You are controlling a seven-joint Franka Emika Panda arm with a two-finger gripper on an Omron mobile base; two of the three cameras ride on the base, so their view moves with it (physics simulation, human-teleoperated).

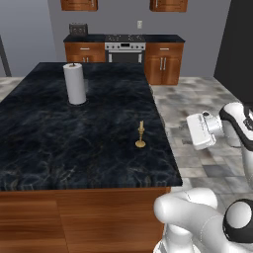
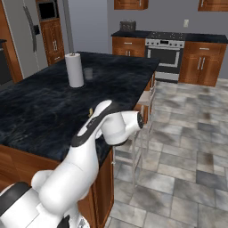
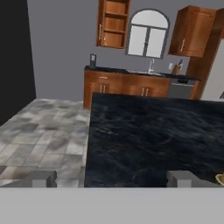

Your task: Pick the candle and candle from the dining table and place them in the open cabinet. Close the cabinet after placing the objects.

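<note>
Near the right edge of the dark marble surface (image 1: 59, 143) stands the thin taper candle (image 1: 141, 136), upright, untouched. Gripper (image 3: 111, 179) hovers off that edge with fingers spread wide, holding nothing. Step in hand: approach for the first pick. Next move likely needs descent and alignment over the brass stick; open cabinet (image 3: 113, 24) awaits across the room.

A paper-towel roll (image 2: 74, 70) stands on the dining table (image 2: 40, 107).
</note>
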